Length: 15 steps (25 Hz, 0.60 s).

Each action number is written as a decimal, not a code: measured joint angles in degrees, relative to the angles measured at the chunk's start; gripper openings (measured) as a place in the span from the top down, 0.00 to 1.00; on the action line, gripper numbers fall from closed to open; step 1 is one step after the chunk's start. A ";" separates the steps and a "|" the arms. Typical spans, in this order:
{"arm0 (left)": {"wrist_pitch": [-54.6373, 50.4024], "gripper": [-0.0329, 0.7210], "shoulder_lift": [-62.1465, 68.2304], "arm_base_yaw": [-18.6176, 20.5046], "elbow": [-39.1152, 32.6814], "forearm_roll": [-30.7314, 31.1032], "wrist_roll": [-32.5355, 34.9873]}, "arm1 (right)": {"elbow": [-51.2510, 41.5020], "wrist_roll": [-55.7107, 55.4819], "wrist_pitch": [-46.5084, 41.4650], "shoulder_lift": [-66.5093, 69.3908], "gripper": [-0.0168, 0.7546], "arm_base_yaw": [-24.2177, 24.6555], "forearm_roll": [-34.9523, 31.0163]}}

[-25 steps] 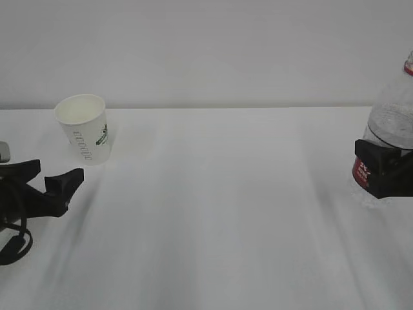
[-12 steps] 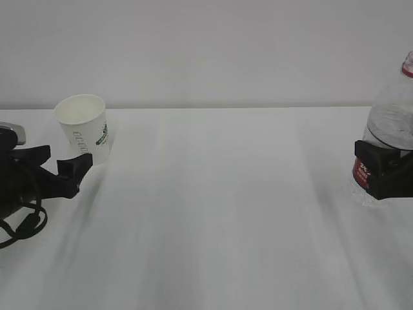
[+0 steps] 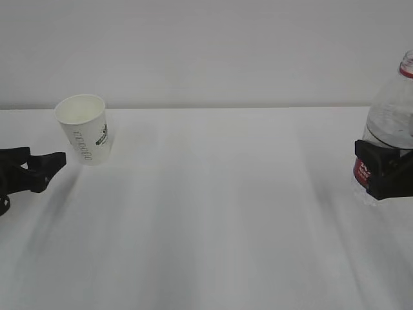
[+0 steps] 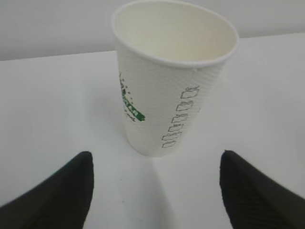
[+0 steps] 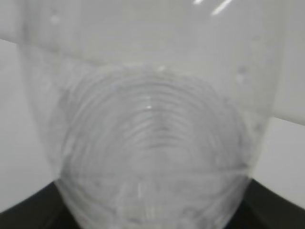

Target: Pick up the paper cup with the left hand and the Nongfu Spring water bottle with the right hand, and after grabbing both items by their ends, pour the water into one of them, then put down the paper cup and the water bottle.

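One paper cup [image 3: 83,129], upright at far left; one Nongfu Spring water bottle [image 3: 389,132], upright at the right edge. White bench [image 3: 213,213], plain pale wall [image 3: 206,51] behind. Left tool [image 3: 40,169] sits low, just near of the cup, fingers spread wide, nothing between them. Right tool [image 3: 386,173] is clenched around the bottle's red-labelled body.

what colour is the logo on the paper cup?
Green and black, on the white dotted paper cup; clearest in the left wrist view.
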State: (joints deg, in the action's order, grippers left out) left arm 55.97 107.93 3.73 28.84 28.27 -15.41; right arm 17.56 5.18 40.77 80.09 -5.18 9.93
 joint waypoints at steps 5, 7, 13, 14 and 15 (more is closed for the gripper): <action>-5.84 0.17 1.90 1.44 6.24 12.06 -4.54 | 0.02 0.35 0.00 0.00 0.36 0.00 0.00; -5.92 0.17 3.06 1.44 6.86 12.97 -4.77 | 0.02 0.61 0.00 0.00 0.36 0.00 0.00; -3.26 0.17 4.80 1.44 7.00 12.58 -4.87 | 0.02 0.84 0.00 0.00 0.36 0.00 0.00; -1.94 0.17 4.82 1.44 7.00 12.37 -4.87 | 0.02 0.84 0.00 0.00 0.36 0.00 0.00; -0.37 0.17 4.82 1.44 7.00 12.06 -4.87 | 0.02 0.84 0.00 0.00 0.36 0.00 0.00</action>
State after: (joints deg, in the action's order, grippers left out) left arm 55.59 112.76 5.17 35.84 40.33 -20.28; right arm 17.59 6.02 40.77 80.09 -5.18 9.93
